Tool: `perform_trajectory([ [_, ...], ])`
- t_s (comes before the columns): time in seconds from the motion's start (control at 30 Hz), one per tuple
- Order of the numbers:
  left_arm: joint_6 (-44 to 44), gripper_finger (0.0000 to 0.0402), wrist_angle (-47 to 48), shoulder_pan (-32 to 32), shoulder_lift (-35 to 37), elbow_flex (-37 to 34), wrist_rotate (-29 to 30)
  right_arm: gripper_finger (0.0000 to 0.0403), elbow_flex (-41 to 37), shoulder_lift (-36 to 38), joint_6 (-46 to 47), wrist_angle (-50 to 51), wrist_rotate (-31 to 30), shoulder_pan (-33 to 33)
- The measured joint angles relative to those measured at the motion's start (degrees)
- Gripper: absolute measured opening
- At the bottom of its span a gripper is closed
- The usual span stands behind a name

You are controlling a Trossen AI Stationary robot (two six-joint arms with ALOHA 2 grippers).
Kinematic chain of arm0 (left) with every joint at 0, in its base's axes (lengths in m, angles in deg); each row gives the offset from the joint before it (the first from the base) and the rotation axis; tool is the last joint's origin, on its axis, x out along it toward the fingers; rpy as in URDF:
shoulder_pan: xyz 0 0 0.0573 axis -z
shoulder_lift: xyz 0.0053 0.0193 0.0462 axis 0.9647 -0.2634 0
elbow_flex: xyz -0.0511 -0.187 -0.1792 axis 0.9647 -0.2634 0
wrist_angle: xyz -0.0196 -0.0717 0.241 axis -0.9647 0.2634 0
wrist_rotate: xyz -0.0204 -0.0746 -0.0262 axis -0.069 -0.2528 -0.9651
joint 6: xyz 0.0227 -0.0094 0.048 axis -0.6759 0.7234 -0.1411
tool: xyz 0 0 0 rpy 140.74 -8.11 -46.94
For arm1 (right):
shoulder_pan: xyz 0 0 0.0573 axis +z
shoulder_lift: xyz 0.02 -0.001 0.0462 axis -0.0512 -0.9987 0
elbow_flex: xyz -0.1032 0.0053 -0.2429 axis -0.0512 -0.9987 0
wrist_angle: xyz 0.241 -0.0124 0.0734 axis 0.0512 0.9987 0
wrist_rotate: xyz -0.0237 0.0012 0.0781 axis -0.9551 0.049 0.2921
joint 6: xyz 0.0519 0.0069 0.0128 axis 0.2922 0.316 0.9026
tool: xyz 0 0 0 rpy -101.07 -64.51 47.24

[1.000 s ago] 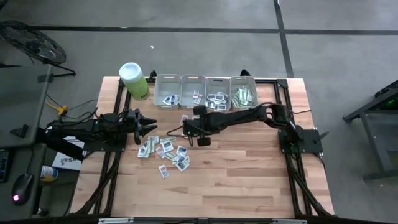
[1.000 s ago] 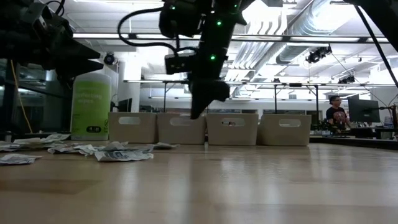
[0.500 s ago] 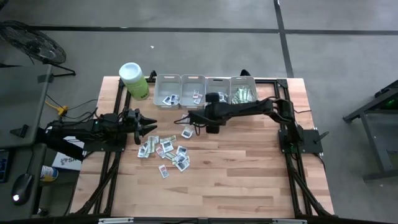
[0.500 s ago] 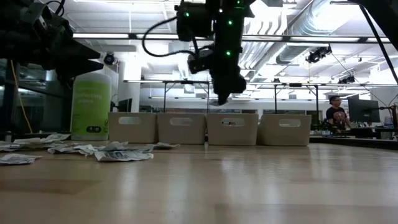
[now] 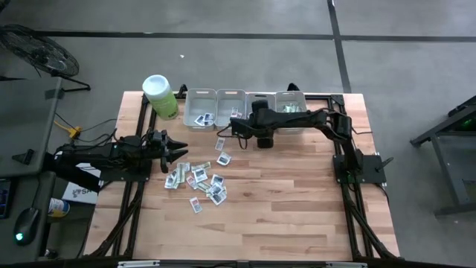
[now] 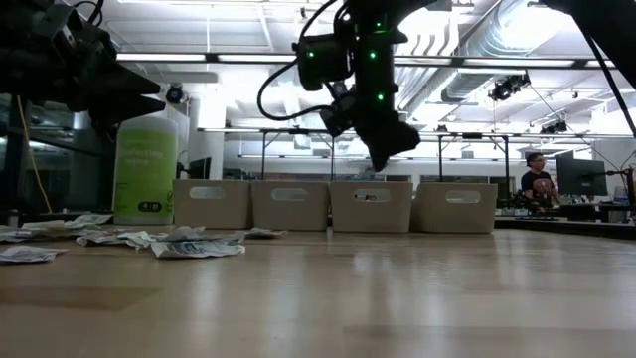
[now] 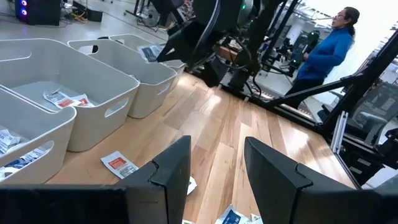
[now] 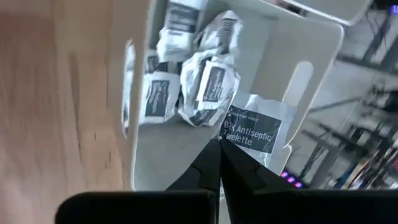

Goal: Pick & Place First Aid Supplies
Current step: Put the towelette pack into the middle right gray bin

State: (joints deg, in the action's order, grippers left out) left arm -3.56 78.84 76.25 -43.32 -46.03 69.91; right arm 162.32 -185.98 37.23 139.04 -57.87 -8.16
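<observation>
From my remote station: on the butcher-block table (image 5: pixel 297 208), the left gripper (image 5: pixel 177 151) hovers partly open beside the scattered packets (image 5: pixel 198 179), bare wood stretching right. The right gripper (image 8: pixel 219 163), raised over the third grey bin (image 5: pixel 260 110), pinches an antiseptic towelette packet (image 8: pixel 251 132). A person (image 7: pixel 324 48) stands in the workshop beyond

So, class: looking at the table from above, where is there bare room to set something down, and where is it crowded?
Bare wood spans the table near its front edge and right of the loose packets. Crowded: the back edge with four bins and the canister, the right hand holding a packet there, and the pile beside the left hand.
</observation>
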Motion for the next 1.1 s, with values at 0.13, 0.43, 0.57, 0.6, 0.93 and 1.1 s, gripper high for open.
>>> perform_trajectory([
  [0.13,0.0,0.015,0.0,0.0,0.0,0.0,0.0,0.0,0.0,0.0,-8.7,0.6,3.0,-0.2],
  [0.43,0.0,0.015,0.0,0.0,0.0,0.0,0.0,0.0,0.0,0.0,-17.0,0.4,4.6,-0.5],
  [0.57,0.0,0.015,0.0,0.0,0.0,0.0,0.0,0.0,0.0,-0.2,-17.4,0.4,4.5,-0.7],
  [0.6,0.0,0.015,0.0,0.0,0.0,0.0,0.0,0.0,0.0,-0.2,-17.4,0.4,4.5,-0.7],
  [0.93,0.0,0.015,0.0,0.0,0.0,0.0,0.0,0.0013,0.0,-0.2,-18.7,0.4,0.9,-0.7],
  [1.1,0.0,0.015,0.0,0.0,0.0,0.0,0.0,0.0049,0.0,-0.3,-18.5,0.4,-0.2,-0.9],
])
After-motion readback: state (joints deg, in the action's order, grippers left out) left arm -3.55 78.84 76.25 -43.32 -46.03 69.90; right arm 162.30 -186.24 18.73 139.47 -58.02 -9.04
